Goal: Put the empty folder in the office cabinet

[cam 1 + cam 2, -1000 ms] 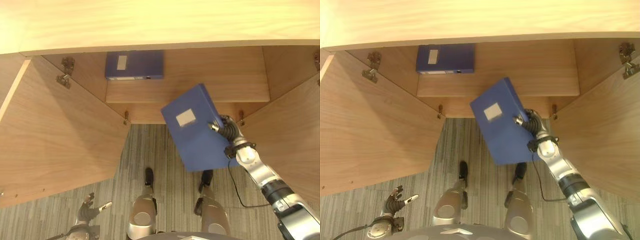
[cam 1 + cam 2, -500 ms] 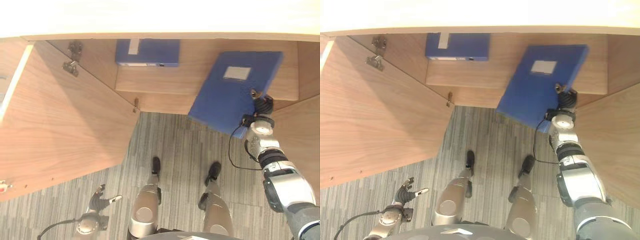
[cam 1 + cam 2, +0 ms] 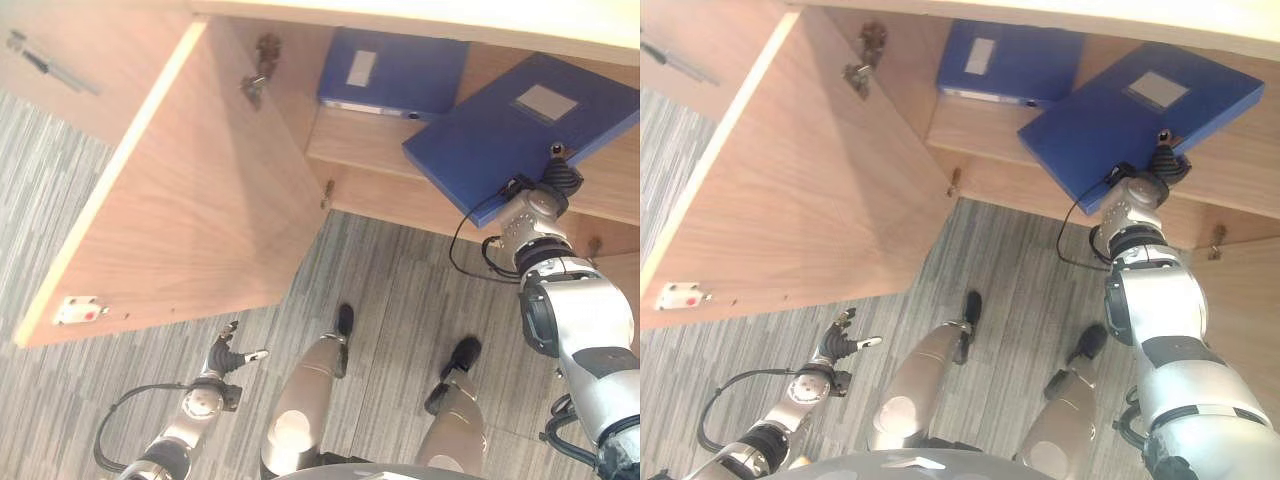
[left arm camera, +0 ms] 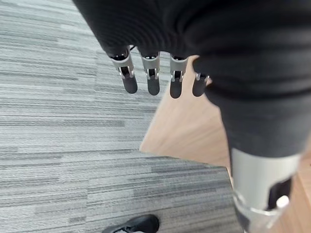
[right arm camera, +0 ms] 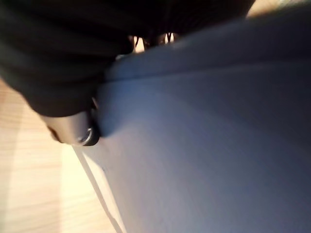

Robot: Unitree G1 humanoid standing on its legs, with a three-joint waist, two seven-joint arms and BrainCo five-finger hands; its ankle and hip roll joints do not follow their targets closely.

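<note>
The blue folder [image 3: 510, 135] with a pale label lies slanted over the cabinet shelf [image 3: 370, 160], its near corner sticking out past the shelf's front edge. My right hand [image 3: 553, 180] holds the folder's right-hand long edge, thumb on top. In the right wrist view the thumb [image 5: 70, 128] presses against the folder [image 5: 209, 145], which hides the rest of the hand. My left hand [image 3: 228, 355] hangs low by my side above the carpet, its fingers [image 4: 150, 80] straight and holding nothing.
A second blue folder [image 3: 395, 70] lies flat at the back left of the same shelf, close to the held one. The cabinet's left door [image 3: 200, 190] swings wide open; the right door [image 3: 1250, 300] stands open beside my right arm. Grey striped carpet [image 3: 400, 270] lies below.
The camera has turned, shifting the whole picture. My right hand has carried the folder from in front of the cabinet in over the shelf. The left hand still hangs low.
</note>
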